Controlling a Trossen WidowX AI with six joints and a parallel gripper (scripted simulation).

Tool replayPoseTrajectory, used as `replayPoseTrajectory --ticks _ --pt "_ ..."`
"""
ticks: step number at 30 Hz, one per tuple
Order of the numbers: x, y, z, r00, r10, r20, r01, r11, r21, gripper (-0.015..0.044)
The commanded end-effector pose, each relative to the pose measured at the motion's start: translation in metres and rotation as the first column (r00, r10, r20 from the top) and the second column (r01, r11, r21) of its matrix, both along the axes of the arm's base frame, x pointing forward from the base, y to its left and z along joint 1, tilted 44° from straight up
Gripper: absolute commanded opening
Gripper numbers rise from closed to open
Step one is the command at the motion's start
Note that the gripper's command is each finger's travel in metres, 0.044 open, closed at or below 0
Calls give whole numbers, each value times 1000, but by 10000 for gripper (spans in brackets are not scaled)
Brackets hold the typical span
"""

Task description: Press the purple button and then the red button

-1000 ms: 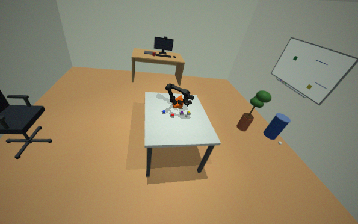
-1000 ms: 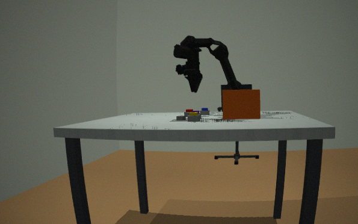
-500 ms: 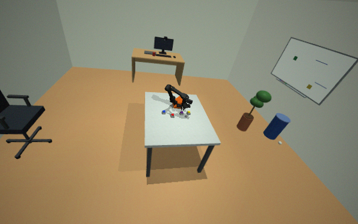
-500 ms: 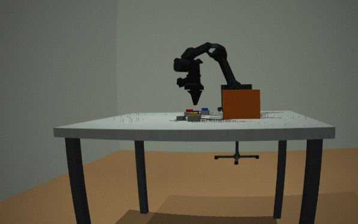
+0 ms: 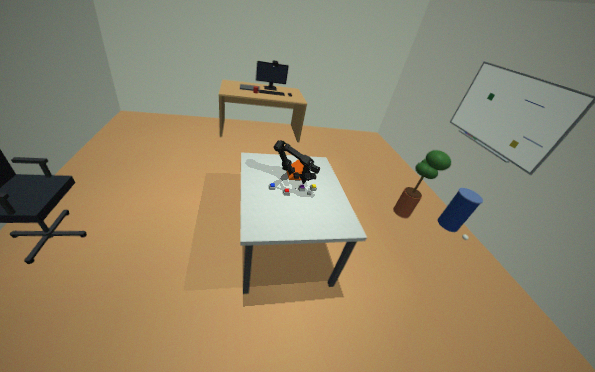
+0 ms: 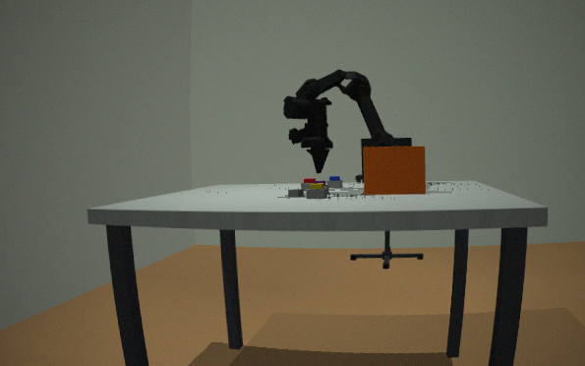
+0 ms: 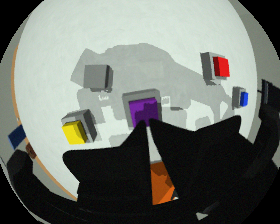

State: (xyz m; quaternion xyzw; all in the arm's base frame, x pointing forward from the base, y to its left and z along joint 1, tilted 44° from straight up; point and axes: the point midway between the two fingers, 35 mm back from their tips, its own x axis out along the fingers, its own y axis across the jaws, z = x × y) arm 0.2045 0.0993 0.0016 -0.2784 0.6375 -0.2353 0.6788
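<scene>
Office room: desk with monitor and keyboard at 12 o'clock, swivel chair at 9, whiteboard, potted plant at 3.

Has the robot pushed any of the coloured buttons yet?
No press shows yet. The black gripper, shut to a point and holding nothing, hangs above the button cluster, clear of it. In the wrist view its tip aims at the square purple button, so that press is in hand. The square red button comes after.
</scene>
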Motion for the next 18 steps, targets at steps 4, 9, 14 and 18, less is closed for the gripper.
replayPoseTrajectory --ticks 4,9,14,18 --pt "1 -9 -8 1000 4 -2 -4 1000 -6 20" --pt "2 -14 -14 1000 4 -2 -4 1000 -7 20" --pt "2 -20 -20 1000 4 -1 -4 1000 -7 20" --pt "2 -23 -22 1000 4 -1 -4 1000 -8 20"
